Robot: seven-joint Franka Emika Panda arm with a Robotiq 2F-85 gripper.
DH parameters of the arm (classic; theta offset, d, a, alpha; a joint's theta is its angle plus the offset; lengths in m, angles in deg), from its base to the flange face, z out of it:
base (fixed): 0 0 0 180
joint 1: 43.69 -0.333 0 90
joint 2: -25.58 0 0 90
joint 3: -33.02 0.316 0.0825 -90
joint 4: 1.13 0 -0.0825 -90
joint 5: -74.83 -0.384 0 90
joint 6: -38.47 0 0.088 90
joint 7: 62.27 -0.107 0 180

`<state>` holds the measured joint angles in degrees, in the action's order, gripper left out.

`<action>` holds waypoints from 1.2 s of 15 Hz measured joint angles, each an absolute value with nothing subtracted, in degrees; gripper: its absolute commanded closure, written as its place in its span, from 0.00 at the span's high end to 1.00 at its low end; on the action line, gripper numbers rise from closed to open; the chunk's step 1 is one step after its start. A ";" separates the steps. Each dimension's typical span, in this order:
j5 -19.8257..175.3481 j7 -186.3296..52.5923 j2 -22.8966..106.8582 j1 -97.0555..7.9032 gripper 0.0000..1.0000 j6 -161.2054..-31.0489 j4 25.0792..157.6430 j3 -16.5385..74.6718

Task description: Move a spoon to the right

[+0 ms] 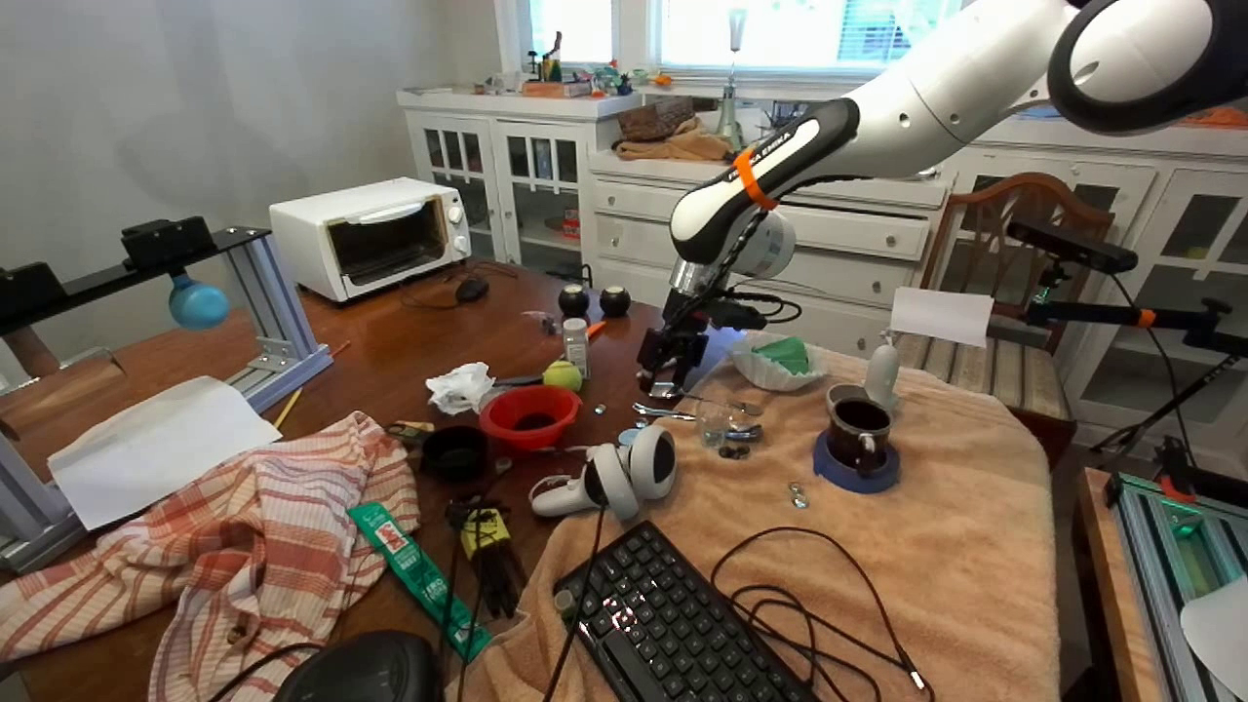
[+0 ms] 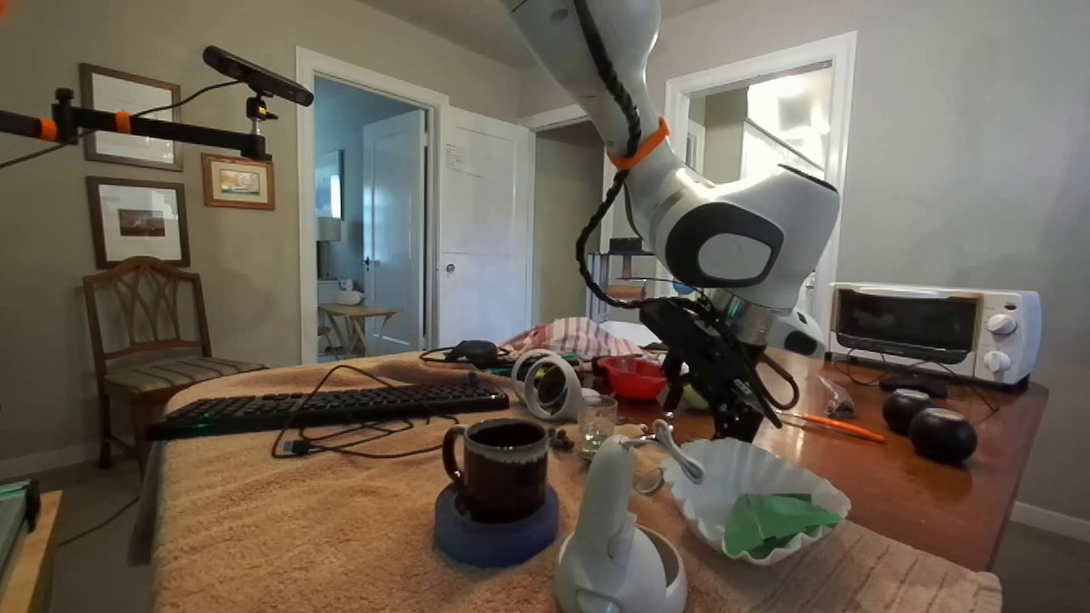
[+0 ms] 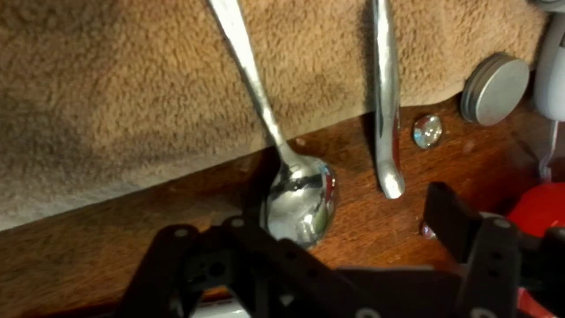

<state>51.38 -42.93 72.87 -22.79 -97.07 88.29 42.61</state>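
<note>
The spoon [image 3: 300, 198] is shiny metal. In the wrist view its bowl lies over bare wood and its handle runs up over the tan towel. In an exterior view the spoon's bowl [image 1: 666, 390] shows just below the fingers. My gripper [image 3: 353, 225] is open, with a wide gap between its dark fingers. The left finger overlaps the lower edge of the bowl in the picture; I cannot tell whether it touches. The right finger stands apart from the spoon. The gripper also shows low over the table in both exterior views [image 1: 669, 369] [image 2: 734, 417].
Another metal handle [image 3: 386, 97] lies right of the spoon. A glass bead [image 3: 427, 131] and a round metal lid [image 3: 495, 89] are close by. A drinking glass [image 1: 713, 424], white fluted bowl [image 1: 756, 369], mug [image 1: 858, 429], red bowl [image 1: 529, 417] and headset controller [image 1: 614, 478] stand around.
</note>
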 measured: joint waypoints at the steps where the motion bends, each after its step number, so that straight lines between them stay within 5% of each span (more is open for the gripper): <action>1: 50.89 -42.59 73.07 -22.49 0.86 -96.99 88.00 42.86; 5: 49.05 -40.94 73.57 -21.35 0.70 -96.22 87.22 43.89; 6: 48.61 -40.47 73.58 -21.08 0.75 -95.96 87.18 44.14; 13: 46.69 -37.04 73.57 -19.76 0.43 -92.99 86.65 45.32; 18: 46.11 -34.84 73.47 -19.58 0.44 -91.77 86.53 45.41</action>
<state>46.11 -34.84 73.47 -19.58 -91.77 86.53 45.41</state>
